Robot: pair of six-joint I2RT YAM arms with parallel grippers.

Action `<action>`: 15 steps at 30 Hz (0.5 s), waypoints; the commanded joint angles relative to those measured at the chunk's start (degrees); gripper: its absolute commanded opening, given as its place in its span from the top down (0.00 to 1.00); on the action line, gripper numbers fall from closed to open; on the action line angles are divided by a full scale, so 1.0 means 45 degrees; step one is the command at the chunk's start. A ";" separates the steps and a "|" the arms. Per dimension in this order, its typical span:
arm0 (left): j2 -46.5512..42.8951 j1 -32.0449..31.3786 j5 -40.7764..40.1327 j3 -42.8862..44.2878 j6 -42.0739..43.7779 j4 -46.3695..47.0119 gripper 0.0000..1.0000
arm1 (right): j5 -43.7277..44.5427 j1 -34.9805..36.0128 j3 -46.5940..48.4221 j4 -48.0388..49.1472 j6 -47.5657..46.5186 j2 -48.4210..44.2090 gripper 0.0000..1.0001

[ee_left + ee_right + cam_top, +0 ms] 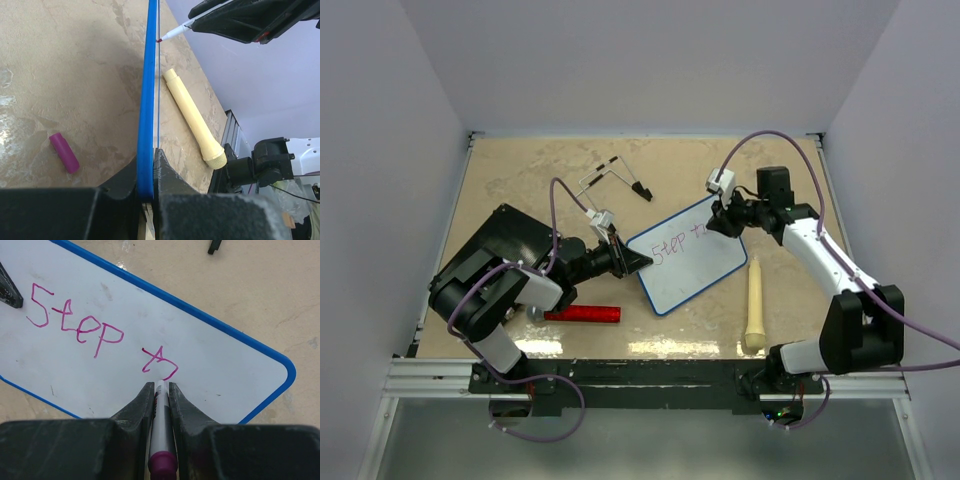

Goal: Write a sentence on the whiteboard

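Note:
The whiteboard [705, 268] lies tilted at the table's middle, white with a blue rim [146, 100]. Purple-pink writing on it reads "Step" [75, 322], followed by a "t" and part of another letter [159, 362]. My left gripper [638, 262] is shut on the board's left edge, which shows edge-on between the jaws in the left wrist view [148, 165]. My right gripper [725, 225] is shut on a white marker [161, 415] with a purple end. The marker's tip [161, 39] touches the board at the end of the last stroke.
A cream cylinder [755, 305] lies right of the board. A thick red cylinder [582, 314] lies near the front edge. A black slab [500, 245] is under my left arm. A thin black-and-white frame [615, 175] lies at the back. A purple cap [64, 152] lies on the table.

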 commanded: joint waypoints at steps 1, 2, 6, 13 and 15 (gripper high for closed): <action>-0.0009 -0.0088 0.0351 0.0099 0.0683 0.1128 1.00 | -0.0651 0.0029 0.0550 0.0028 -0.0162 0.0242 1.00; 0.0011 -0.0107 0.0389 0.0138 0.0682 0.1128 1.00 | -0.0729 0.0010 0.0608 0.0087 -0.0025 0.0281 1.00; 0.0011 -0.0088 0.0390 0.0100 0.0682 0.1128 1.00 | -0.0905 0.0029 0.0862 0.0477 0.0327 0.0321 1.00; 0.0031 -0.0108 0.0370 0.0119 0.0682 0.1128 1.00 | -0.1238 0.0009 0.1175 0.0712 0.0718 0.0399 1.00; 0.0011 -0.0108 0.0389 0.0080 0.0682 0.1128 1.00 | -0.1141 -0.0010 0.1175 0.0751 0.0835 0.0380 1.00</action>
